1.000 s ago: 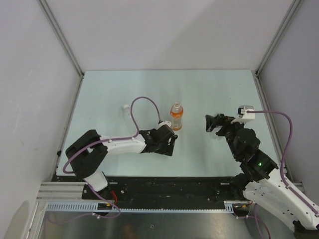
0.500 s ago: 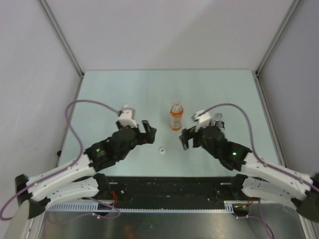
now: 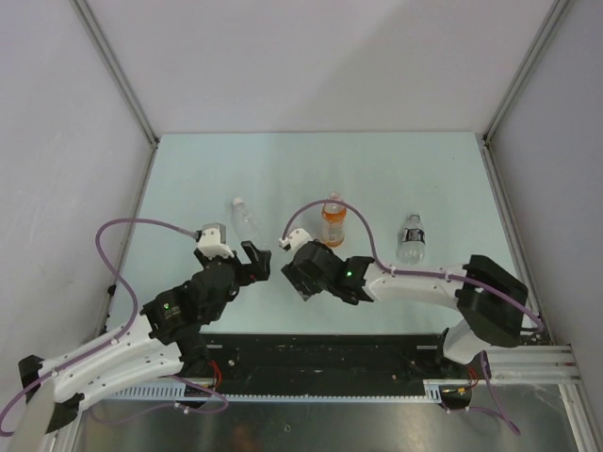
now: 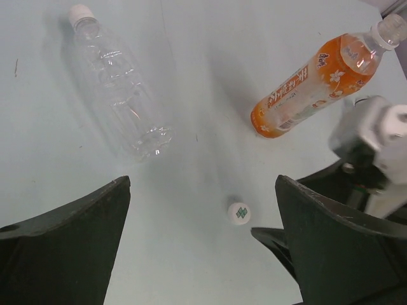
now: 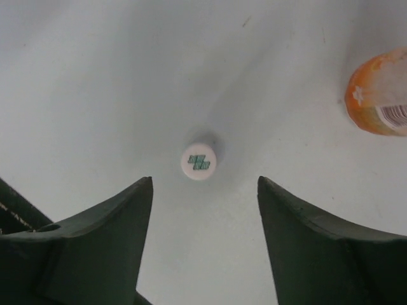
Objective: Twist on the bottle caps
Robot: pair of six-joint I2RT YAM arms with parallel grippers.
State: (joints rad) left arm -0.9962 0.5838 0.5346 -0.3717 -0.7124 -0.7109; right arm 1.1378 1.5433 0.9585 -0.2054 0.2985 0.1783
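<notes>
A loose white bottle cap [image 5: 198, 162] with a green mark lies flat on the table, just beyond the tips of my right gripper [image 5: 205, 184]. That gripper is open and holds nothing. In the top view my right gripper [image 3: 300, 282] covers the cap. My left gripper [image 4: 202, 184] is wide open and empty, and the same cap [image 4: 239, 213] lies ahead of it towards its right finger. The orange-tinted bottle [image 4: 318, 82] stands just behind the cap. The plain clear bottle [image 4: 117, 95] lies on its side with a white cap [image 4: 80, 13] on it. The black-labelled bottle [image 3: 411, 237] is off to the right.
My right arm [image 3: 415, 278] stretches low across the near middle of the table from its base at the right. Its wrist camera housing [image 4: 375, 127] sits close to my left gripper's right finger. Grey walls enclose the table on three sides.
My right gripper has swung left to the loose cap and narrowed a little. My left gripper has risen and moved a little to the left.
</notes>
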